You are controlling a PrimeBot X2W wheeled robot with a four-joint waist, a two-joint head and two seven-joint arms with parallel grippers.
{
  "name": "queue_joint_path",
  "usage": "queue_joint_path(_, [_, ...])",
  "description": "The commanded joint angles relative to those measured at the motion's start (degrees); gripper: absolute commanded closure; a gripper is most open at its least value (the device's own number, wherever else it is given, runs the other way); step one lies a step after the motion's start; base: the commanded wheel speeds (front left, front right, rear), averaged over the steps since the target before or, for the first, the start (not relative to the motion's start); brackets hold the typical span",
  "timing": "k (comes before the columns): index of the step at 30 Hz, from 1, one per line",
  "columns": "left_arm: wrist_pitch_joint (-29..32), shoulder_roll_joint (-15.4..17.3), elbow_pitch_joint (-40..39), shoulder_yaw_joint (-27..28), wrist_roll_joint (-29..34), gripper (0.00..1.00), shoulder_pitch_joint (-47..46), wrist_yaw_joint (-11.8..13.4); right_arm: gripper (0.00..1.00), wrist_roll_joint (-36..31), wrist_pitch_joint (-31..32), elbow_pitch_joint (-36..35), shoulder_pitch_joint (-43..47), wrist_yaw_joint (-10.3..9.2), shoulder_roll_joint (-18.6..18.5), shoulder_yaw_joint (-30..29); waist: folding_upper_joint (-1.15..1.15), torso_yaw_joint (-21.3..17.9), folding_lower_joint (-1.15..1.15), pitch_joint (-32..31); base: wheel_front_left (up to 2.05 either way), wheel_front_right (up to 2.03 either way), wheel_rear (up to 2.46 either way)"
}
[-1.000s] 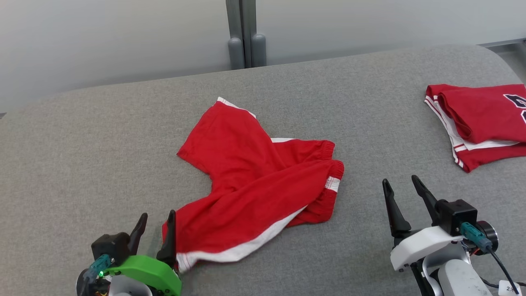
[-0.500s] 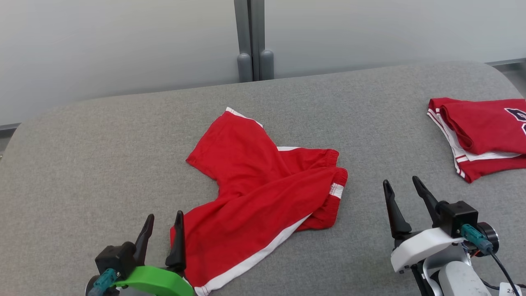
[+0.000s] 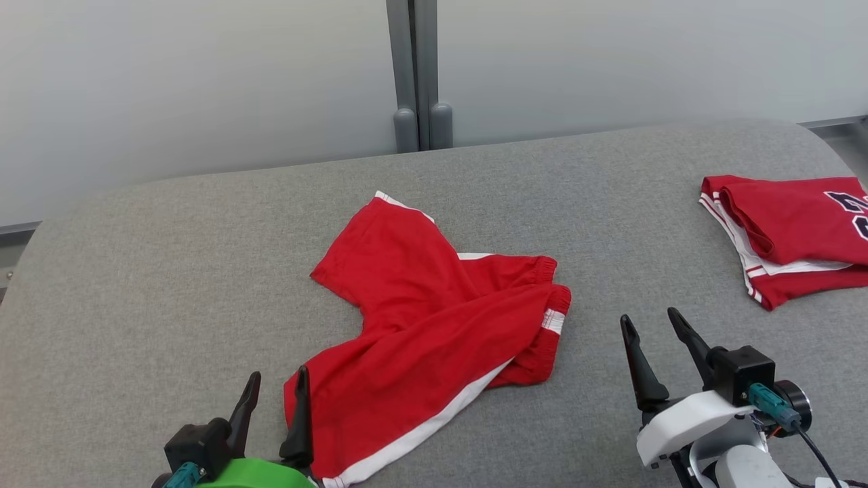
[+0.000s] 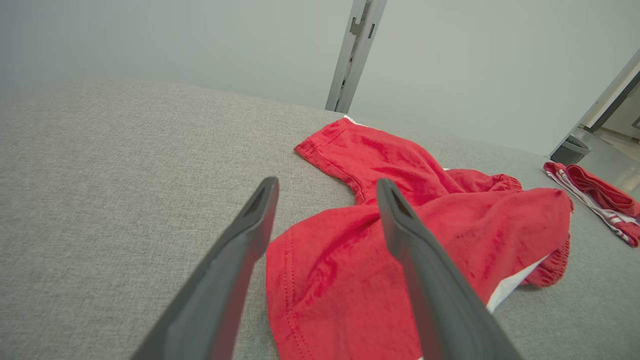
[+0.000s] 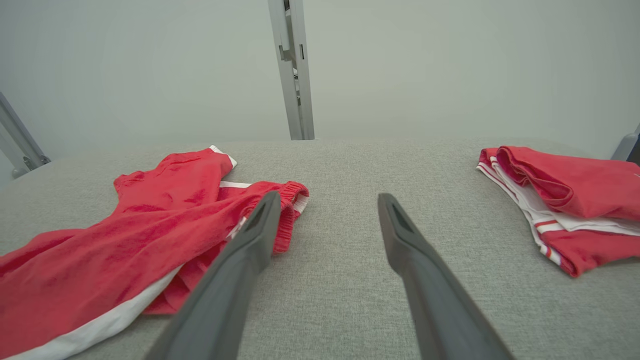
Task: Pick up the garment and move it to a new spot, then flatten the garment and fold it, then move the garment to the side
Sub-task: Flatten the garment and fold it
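Ok so here's where it stands, big stuff first: the grey padded surface point(image 3: 169, 271) takes up most of the head view, and the red shorts point(image 3: 434, 318) lie pretty much in the middle of it, a bit toward the robot's left. Off at the far right edge there's a folded red jersey point(image 3: 793, 230), well apart from the shorts, which I'd guess is a piece that's already finished. The shorts are definitely not flat: one leg points away toward the wall, the other runs down toward the near left, and the top layer is flopped over in a diagonal. Nothing is folded on purpose as far as I can tell. So my read is that the pick-up-and-drop part may be done, but flattening, folding and shifting it to the side are all left. The left gripper point(image 3: 279, 373) sits right at the hem of the near leg with its claw spread wide and nothing in it; whether a finger touches the cloth I can't tell. The right gripper point(image 3: 648, 315) is just as wide and empty, hovering over bare grey near the bunched waistband point(image 3: 553, 298). Small detail: the white stripe point(image 3: 434, 423) along the near leg shows how twisted it is.
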Motion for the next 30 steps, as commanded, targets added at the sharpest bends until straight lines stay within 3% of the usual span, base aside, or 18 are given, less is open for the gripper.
queue_joint_path(1, [-0.17, 0.03, 0.11, 0.24, 0.67, 0.0, 0.5, -0.31, 0.0, 0.45, -0.24, 0.22, 0.48, -0.09, -0.21, 0.14, 0.0, -0.02, 0.0, -0.06, 0.0, 0.0, 0.0])
queue_joint_path(24, [-0.17, -0.09, -1.94, 0.87, -0.25, 0.0, 2.35, 0.29, 0.0, 2.43, -0.24, 1.54, -0.46, -0.09, -0.21, 0.65, 0.0, 1.0, 0.0, -0.64, 0.0, 0.0, 0.0])
queue_joint_path(30, [-0.17, -0.08, -2.64, 0.21, 0.22, 0.0, 1.85, 0.39, 0.0, 2.08, -0.24, 6.65, -2.81, -0.09, -0.19, 3.17, 0.0, 1.9, 0.0, -0.1, 0.0, 0.0, 0.0])
